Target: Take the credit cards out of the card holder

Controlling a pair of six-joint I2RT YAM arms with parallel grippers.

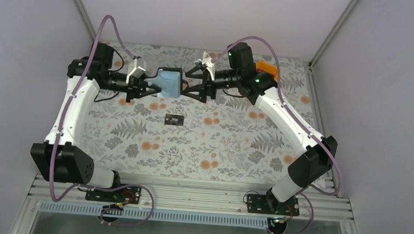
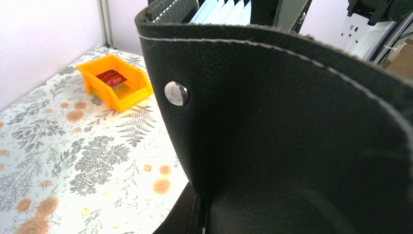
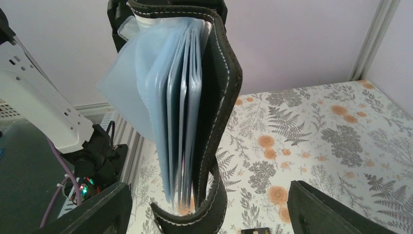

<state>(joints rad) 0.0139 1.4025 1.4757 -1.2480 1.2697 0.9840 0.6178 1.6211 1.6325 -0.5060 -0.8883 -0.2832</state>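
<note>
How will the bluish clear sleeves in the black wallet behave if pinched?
Probably floppy: the bluish clear plastic sleeves fan apart and the outermost curls away. Likely slippery, being glossy film. The black stitched folding wallet bows too, so it may flex when tugged.

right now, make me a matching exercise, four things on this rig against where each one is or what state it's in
Things
1. card holder
2. black card
3. orange bin
4. right gripper

Places or states
a. open, fingers spread wide
b. lying flat on the table, near the middle
c. at the far right of the table, red card inside
d. held up off the table by the left gripper

Pairs: 1-d, 2-b, 3-c, 4-a
</note>
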